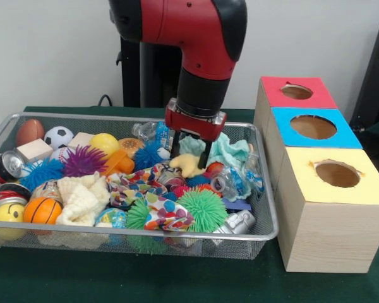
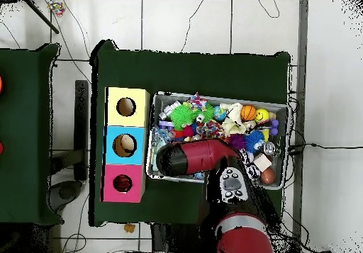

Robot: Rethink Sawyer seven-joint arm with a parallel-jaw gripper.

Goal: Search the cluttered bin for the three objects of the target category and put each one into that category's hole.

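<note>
The silver wire-mesh bin (image 1: 270, 211) holds a heap of toys on the green table; it also shows in the overhead view (image 2: 221, 97). My gripper (image 1: 189, 156) is down in the bin's right part. Its fingers (image 1: 206, 154) stand on either side of a soft yellow toy, the duck (image 1: 187, 166). The tiger and the teddy bear are hidden or out of view. The red-topped box's hole (image 1: 296, 92) is at the far right, also seen from overhead (image 2: 123, 183). In the overhead view the arm hides the gripper.
The blue-topped box's hole (image 1: 313, 127) and the yellow-topped box's hole (image 1: 336, 173) lie nearer the camera than the red one. In the bin are a green spiky ball (image 1: 203, 208), a purple spiky ball (image 1: 83, 160), an orange basketball (image 1: 42, 210) and a white cloth (image 1: 82, 196).
</note>
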